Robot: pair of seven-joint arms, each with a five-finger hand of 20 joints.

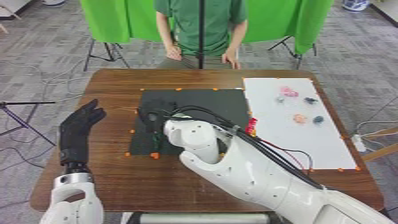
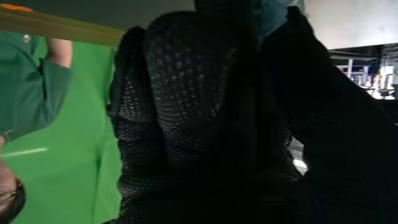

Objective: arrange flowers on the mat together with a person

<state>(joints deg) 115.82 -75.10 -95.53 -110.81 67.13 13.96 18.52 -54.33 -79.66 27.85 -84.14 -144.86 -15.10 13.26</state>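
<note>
One bluish thing, seemingly a flower, sits pinched in the right hand over the black mat: probably light, crushable, best held by its stem. The left hand is partly closed.

The robot's white right arm reaches forward and toward its left, gloved right hand leading; the left hand points forward, fingers bent.
</note>
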